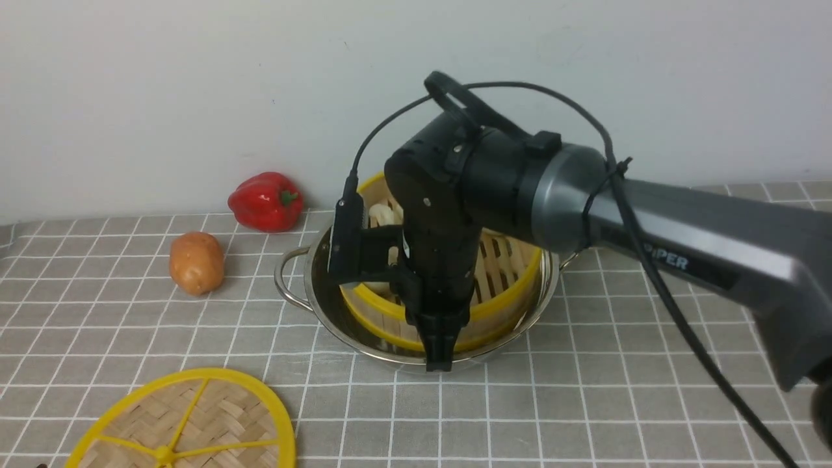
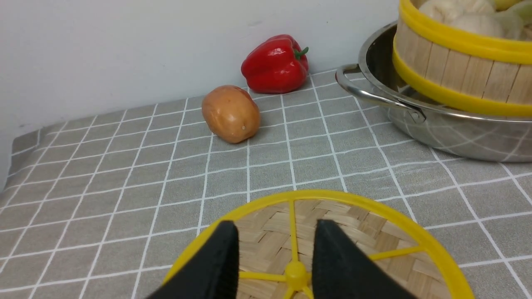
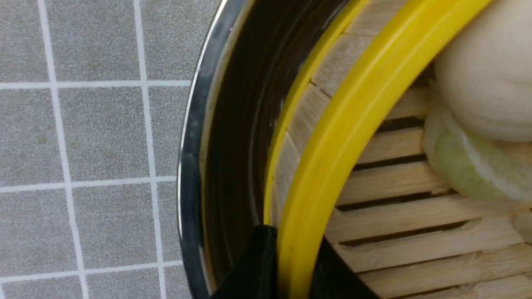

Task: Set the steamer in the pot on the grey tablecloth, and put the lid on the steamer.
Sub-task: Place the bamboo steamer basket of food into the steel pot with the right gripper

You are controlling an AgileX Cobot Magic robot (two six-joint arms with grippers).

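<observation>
The bamboo steamer (image 1: 500, 273) sits tilted in the shiny pot (image 1: 364, 351) on the grey tablecloth (image 1: 585, 390), its far side raised. My right gripper (image 1: 439, 364) is shut on the steamer's near yellow rim (image 3: 332, 166), one finger inside the basket and one between the basket and the pot's wall (image 3: 232, 145). Pale buns (image 3: 486, 70) lie on the slatted floor. The lid (image 1: 195, 422) lies flat on the cloth at the front left. My left gripper (image 2: 276, 224) hovers part open on the near side of the lid, pointing forward.
A red pepper (image 1: 266, 201) and a brown potato (image 1: 196, 262) lie on the cloth left of the pot, near the white wall. The pot's left loop handle (image 2: 374, 97) points toward them. The right arm reaches in from the right above the pot.
</observation>
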